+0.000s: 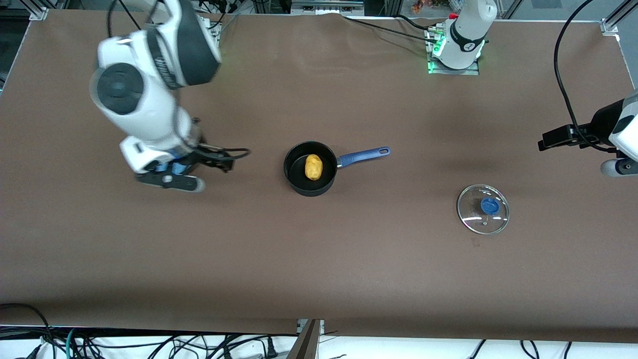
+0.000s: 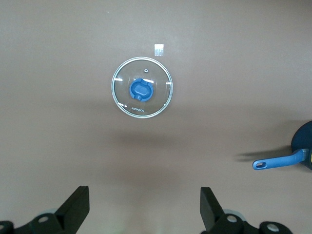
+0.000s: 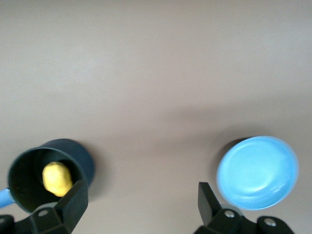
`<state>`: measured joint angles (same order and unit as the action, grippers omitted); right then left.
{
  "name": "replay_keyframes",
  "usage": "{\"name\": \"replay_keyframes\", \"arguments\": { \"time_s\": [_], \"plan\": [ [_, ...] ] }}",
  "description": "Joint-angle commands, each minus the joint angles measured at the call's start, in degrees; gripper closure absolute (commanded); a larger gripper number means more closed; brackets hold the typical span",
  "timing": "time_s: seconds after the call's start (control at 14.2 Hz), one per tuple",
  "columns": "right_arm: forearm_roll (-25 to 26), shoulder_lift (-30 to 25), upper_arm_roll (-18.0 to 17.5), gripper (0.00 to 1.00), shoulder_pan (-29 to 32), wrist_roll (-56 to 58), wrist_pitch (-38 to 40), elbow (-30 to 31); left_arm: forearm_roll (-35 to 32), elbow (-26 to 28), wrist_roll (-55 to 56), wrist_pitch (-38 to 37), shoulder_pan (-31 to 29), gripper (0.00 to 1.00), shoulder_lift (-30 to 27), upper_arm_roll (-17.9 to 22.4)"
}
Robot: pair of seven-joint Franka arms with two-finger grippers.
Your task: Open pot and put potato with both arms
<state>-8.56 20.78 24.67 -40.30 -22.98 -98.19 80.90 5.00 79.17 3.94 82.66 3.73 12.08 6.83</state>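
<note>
Right gripper [image 1: 172, 180] empty, jaws apart, mid-left of front frame. Potato [image 1: 313, 166] sits in pot [image 1: 309, 168], frame centre; lid [image 1: 483, 208] off, lower right. Left gripper [image 2: 144, 209] open, right edge. Risk: retreating arm clips handle [image 1: 364, 155], tipping pot.

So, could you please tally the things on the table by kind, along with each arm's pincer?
Pots: 1, the pot, open
Lids: 1, the glass lid, beside the pot toward the left arm's end
Potatoes: 1, the potato, in the pot
Plates: 1, the blue plate
Pincers: 2, the left pincer and the right pincer, both open and empty
Total: 6
</note>
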Motion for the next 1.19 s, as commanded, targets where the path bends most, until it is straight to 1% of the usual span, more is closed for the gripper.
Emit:
{"name": "replay_keyframes", "arguments": {
  "time_s": [0.0, 0.07, 0.21, 0.28, 0.35, 0.42, 0.49, 0.56, 0.63, 0.7, 0.77, 0.84, 1.12],
  "plan": [
    [0.1, -5.1, -1.1, 0.0, 6.1, 10.8, 2.4, 3.7, -0.8, -1.5, 0.5, -1.1, -0.5, 0.0, -0.1, -0.5],
    [0.1, -6.0, -1.7, 0.0, 8.8, 14.5, 2.9, 4.0, -0.8, -1.5, 0.5, -1.1, -0.5, 0.0, -0.1, -0.5],
    [1.3, -8.2, -3.9, 0.0, 13.6, 16.1, 5.5, 4.3, -0.8, -1.5, 0.5, -1.1, -0.4, 0.0, -0.1, -0.6],
    [3.5, -9.7, -7.3, 0.0, 17.4, 16.2, 7.4, 4.3, -0.7, -1.5, 0.5, -1.1, -0.4, 0.0, -0.1, -0.6],
    [5.8, -11.4, -12.1, 0.0, 21.6, 16.2, 8.3, 4.6, -0.7, -1.5, 0.5, -1.1, -0.4, 0.0, 0.0, -0.6],
    [6.7, -13.0, -15.2, 0.0, 25.5, 16.2, 8.7, 6.4, -0.7, -1.5, 0.5, -1.1, -0.4, 0.0, 0.0, -0.6],
    [6.8, -15.7, -17.2, 0.0, 29.1, 17.1, 8.1, 10.1, -0.7, -1.5, 0.5, -1.1, -0.4, 0.0, 0.0, -0.6],
    [7.6, -18.5, -21.4, 0.0, 33.7, 19.0, 6.8, 13.4, -0.6, -1.5, 0.5, -1.1, -0.4, 0.0, 0.0, -0.6],
    [7.7, -20.6, -25.6, 0.0, 39.6, 20.7, 3.9, 16.9, -0.6, -1.5, 0.5, -1.0, -0.4, 0.0, 0.0, -0.6],
    [7.7, -22.1, -29.0, 0.0, 42.6, 20.9, 1.9, 18.8, -0.7, -1.5, 0.5, -1.0, -0.4, 0.0, 0.0, -0.6],
    [7.8, -22.7, -30.7, 0.0, 44.2, 20.5, 2.1, 19.3, -0.7, -1.5, 0.5, -1.0, -0.4, 0.0, 0.0, -0.6],
    [7.8, -23.2, -31.3, 0.0, 45.0, 20.8, 2.3, 19.5, -0.7, -1.5, 0.5, -1.0, -0.4, 0.0, 0.0, -0.6],
    [7.9, -23.3, -31.3, 0.0, 45.2, 20.7, 3.2, 19.5, -0.8, -1.5, 0.5, -1.0, -0.2, 0.0, 0.1, -0.5]
  ]
}}
